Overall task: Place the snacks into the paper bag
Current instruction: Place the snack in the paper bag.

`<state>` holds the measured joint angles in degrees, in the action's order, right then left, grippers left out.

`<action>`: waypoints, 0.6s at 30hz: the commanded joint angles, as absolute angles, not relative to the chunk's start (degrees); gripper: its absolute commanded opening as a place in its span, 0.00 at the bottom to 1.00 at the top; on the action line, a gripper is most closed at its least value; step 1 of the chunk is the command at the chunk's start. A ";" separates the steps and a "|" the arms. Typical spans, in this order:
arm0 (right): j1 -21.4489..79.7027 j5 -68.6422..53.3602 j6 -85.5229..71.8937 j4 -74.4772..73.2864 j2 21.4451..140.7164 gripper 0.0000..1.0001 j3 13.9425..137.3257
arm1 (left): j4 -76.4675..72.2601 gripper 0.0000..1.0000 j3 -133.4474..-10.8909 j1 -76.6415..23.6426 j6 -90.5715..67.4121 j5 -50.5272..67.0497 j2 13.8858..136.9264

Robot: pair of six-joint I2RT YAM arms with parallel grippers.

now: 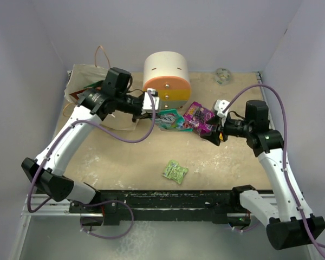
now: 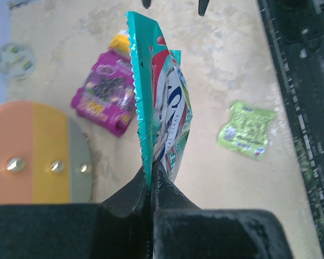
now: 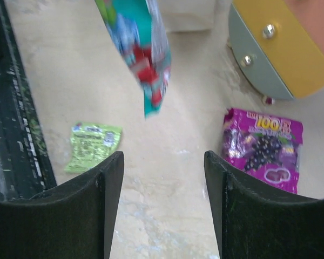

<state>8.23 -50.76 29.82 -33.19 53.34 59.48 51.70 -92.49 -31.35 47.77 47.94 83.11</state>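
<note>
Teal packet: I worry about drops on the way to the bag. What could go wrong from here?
The left tool pinches the teal packet by one thin edge, so it could slip out in transit. The round container stands close beside that tool; a swing toward the paper bag might clip it.

"What hides the paper bag (image 1: 82, 75)?"

"The left arm (image 1: 70, 135) covers most of it, at the far left corner of the table (image 1: 124, 162)."

"And the teal packet (image 3: 143, 54)?"

"In the right wrist view it is blurry, and its top is cut off."

"The small round thing (image 1: 223, 76) at the far edge?"

"Too small to tell."
</note>
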 commanded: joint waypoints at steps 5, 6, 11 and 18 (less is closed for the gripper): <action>8.00 -42.22 34.12 -28.25 60.05 0.62 52.98 | 58.82 0.00 -101.82 -24.74 55.76 45.27 76.56; 8.00 -42.32 34.21 -28.63 60.71 0.63 53.29 | 59.56 0.00 -102.99 -23.69 56.07 45.40 75.80; 8.02 -40.48 34.27 -28.42 60.47 0.66 52.73 | 61.40 0.00 -107.88 -18.80 55.60 43.03 73.07; 6.57 -35.61 35.13 -27.39 59.03 0.68 51.51 | 64.19 0.00 -114.85 -13.25 57.14 30.52 70.17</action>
<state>8.01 -39.40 33.36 -29.36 60.18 52.29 63.57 -109.60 -14.83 54.39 38.24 72.12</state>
